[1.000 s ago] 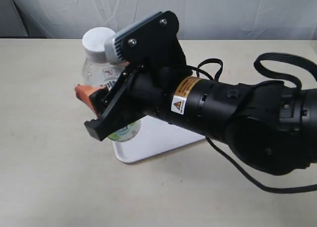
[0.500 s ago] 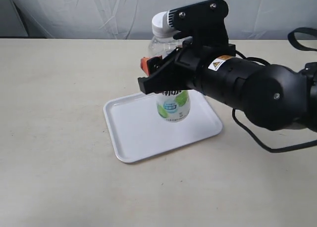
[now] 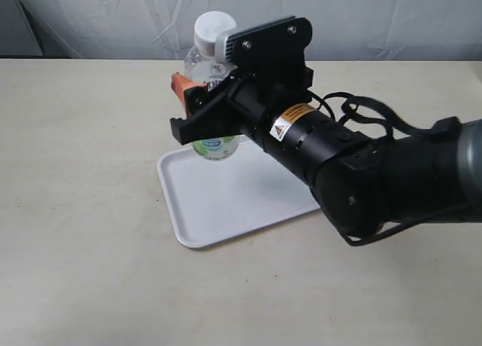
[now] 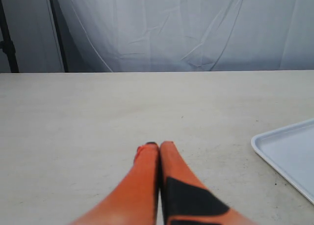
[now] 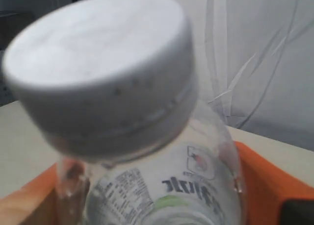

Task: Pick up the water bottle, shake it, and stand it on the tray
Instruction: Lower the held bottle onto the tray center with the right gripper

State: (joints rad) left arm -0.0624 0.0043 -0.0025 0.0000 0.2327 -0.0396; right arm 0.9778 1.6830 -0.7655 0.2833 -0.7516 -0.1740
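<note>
While in right tool (image 3: 181,107), water bottle (image 3: 216,145) upright, cap (image 3: 213,27) up.

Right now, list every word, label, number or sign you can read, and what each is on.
No text reads clearly.
Label on the water bottle: large dark characters, upside down and blurred, unreadable; fine print too small.
Warning sticker on the right arm: a triangle hazard sign; its words too small to read.

Grips the water bottle (image 5: 206,156) in the right hand (image 5: 152,205), with orange fingers (image 5: 267,181) against either side of its clear body. Shows the white cap (image 5: 98,63) close and blurred, dark characters and a green patch on the label (image 5: 147,186), pale tabletop (image 5: 12,129) and grey curtain (image 5: 255,48) behind.
</note>
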